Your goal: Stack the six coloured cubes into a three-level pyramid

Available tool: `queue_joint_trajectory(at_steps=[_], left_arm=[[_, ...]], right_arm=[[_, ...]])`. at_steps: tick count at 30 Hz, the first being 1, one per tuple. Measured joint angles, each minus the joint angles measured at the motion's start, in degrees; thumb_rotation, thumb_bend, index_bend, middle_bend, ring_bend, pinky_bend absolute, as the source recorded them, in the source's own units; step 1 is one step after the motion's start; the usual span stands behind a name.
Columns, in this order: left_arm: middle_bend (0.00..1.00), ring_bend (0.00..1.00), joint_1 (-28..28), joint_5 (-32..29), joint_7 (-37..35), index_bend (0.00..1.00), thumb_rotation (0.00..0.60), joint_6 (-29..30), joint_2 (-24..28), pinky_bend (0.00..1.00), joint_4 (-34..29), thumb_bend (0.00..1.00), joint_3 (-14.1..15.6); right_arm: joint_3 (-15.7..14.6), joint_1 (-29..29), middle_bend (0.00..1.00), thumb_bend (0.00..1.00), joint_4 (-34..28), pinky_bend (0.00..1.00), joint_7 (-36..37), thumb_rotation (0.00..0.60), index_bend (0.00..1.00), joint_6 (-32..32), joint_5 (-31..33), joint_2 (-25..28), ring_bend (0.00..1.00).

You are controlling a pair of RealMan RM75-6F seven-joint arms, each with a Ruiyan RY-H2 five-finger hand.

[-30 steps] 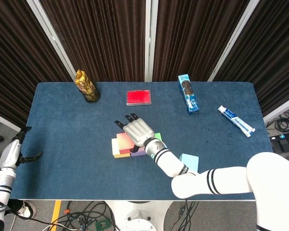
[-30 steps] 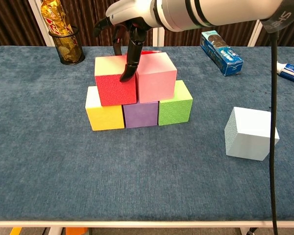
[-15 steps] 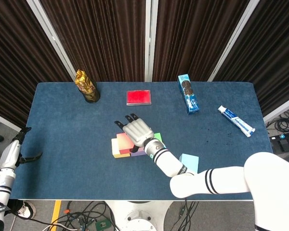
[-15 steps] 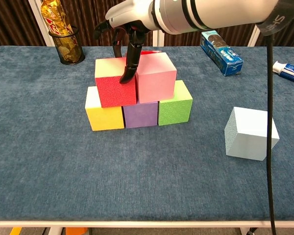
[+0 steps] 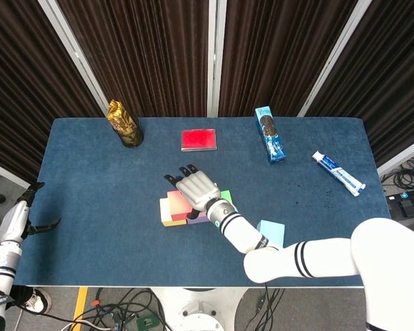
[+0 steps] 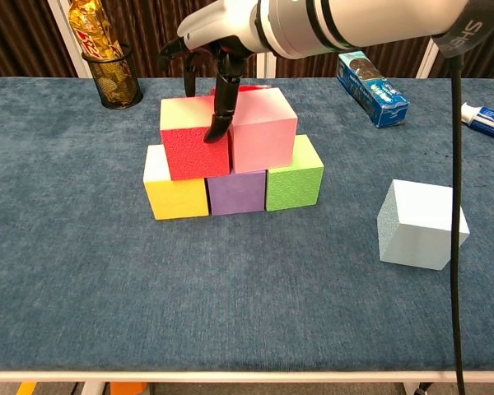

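Barely anything shifts over the last second: the robot's right hand [image 6: 218, 49] drifts a touch rightward above the stack, its dark thumb tip sliding from the red textured cube [image 6: 195, 138] toward the seam with the pink textured cube [image 6: 263, 129], while every cube keeps its place.

Five cubes stand stacked near the middle of the blue felt-covered counter [image 6: 82, 271]: a yellow cube [image 6: 174, 188], a purple cube [image 6: 237, 191] and a green cube [image 6: 295, 173] form the bottom row, with red and pink seated side by side above them. The sixth, a pale blue cube [image 6: 421, 225], sits apart on the counter to the right, untouched. The right hand holds nothing; its fingers curl loosely downward behind the upper pair, thumb reaching down the front. The left hand [image 5: 29, 215] hangs off the counter's left edge, fingers apart and empty.

Risk lies in the withdrawal. The thumb hangs just at the gap between red and pink, and whether it touches is not clear; a sideways pull would likely drag one cube off its perch or wedge the pair apart, leaving too narrow a seat for the pale blue capstone. A straight lift looks safer. The red cube also straddles the yellow and purple ones, so a nudge leftward could slide it off the purple one.
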Motion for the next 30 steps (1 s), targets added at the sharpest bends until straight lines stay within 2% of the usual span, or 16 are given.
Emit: queue_joint_trajectory(at_steps=[8,17,21,23,30], left_arm=[[0.02,0.0,-0.03,0.18,0.14,0.07,0.6,0.04,0.26,0.0,-0.35,0.24,-0.01],[0.02,0.0,-0.23,-0.03,0.9,0.07,0.6,0.12,0.49,0.0,-0.93,0.24,-0.1],[0.02,0.0,-0.45,-0.22,1.42,0.07,0.6,0.05,0.47,0.0,-1.17,0.24,-0.2],[0.02,0.0,-0.52,-0.27,1.72,0.07,0.6,0.11,0.4,0.0,-1.28,0.24,-0.21],[0.02,0.0,-0.68,-0.86,2.77,0.07,0.6,0.46,-0.05,0.0,-1.29,0.24,-0.3]], right_arm=[[0.93,-0.81,0.14,0.0,-1.74,0.0,2.18,0.6,0.0,-0.58,-0.77,2.06,0.0],[2.29,-5.76,0.12,0.0,-7.77,0.0,7.24,0.6,0.0,0.15,-6.08,10.69,0.0],[0.8,-9.63,0.12,0.01,-8.09,0.0,8.63,0.6,0.0,2.69,-7.95,14.46,0.0],[-0.02,-10.22,0.12,0.02,-7.3,0.0,8.62,0.6,0.0,2.7,-8.0,14.7,0.0],[-3.38,-12.52,0.09,0.03,-0.16,0.0,8.37,0.6,0.0,1.52,-8.1,10.7,0.0]])
